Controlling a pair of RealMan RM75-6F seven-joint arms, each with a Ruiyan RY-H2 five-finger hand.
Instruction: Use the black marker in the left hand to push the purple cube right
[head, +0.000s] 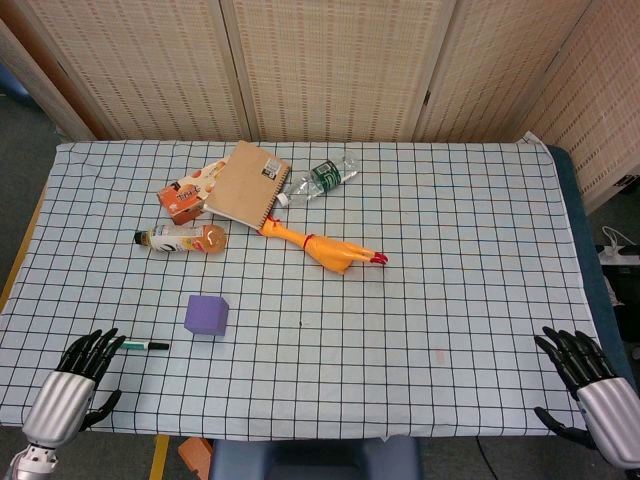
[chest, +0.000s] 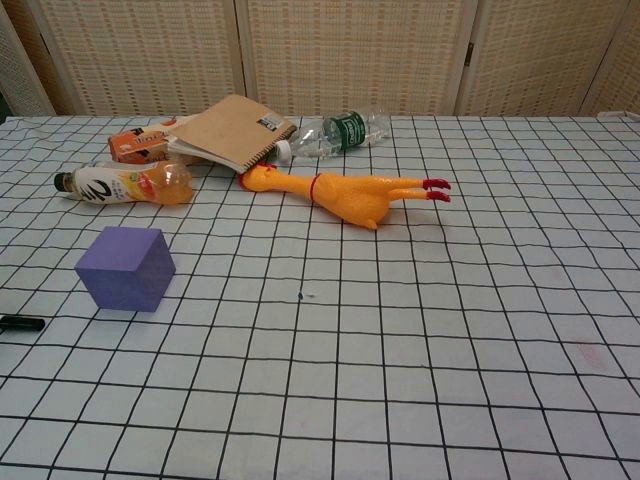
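Reaching stage: left robot hand (head: 85, 362) released, black marker (head: 146, 346) ungrasped at purple cube's (head: 207, 314) 8 o'clock; next, grasp marker. Right robot hand (head: 585, 372) released too.

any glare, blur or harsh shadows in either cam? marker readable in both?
Head view: even light, soft short shadows, no glare; black marker sharp, lying beside the left hand. Chest view: purple cube crisp with a faint shadow; marker cut off by the left edge; mild sheen on the water bottle.
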